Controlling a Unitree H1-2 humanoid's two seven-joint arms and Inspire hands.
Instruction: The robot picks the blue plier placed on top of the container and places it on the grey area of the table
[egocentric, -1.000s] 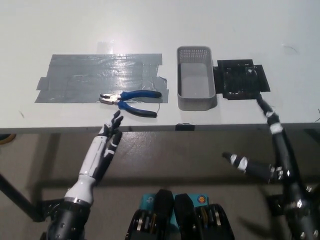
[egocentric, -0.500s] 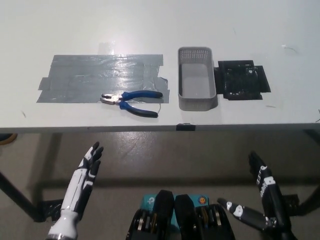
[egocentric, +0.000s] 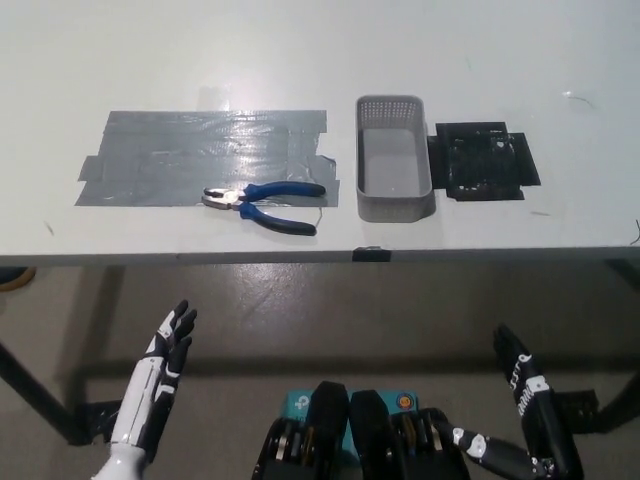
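Observation:
The blue-handled plier (egocentric: 264, 202) lies flat on the grey taped area (egocentric: 205, 158) of the white table, at that area's lower right, jaws pointing left. To its right stands the grey container (egocentric: 394, 172), with nothing in it. My white left hand (egocentric: 160, 375) hangs below the table's front edge at lower left, open, fingers spread and holding nothing. My black right hand (egocentric: 525, 400) is low at the lower right, also open and holding nothing. Both hands are well clear of the plier.
A black square patch (egocentric: 484, 161) lies just right of the container. The table's front edge (egocentric: 320, 258) crosses the picture, with floor and a dark table frame below it.
Both hands have dropped away from the table edge to low positions below it. The plier has stayed on the grey area.

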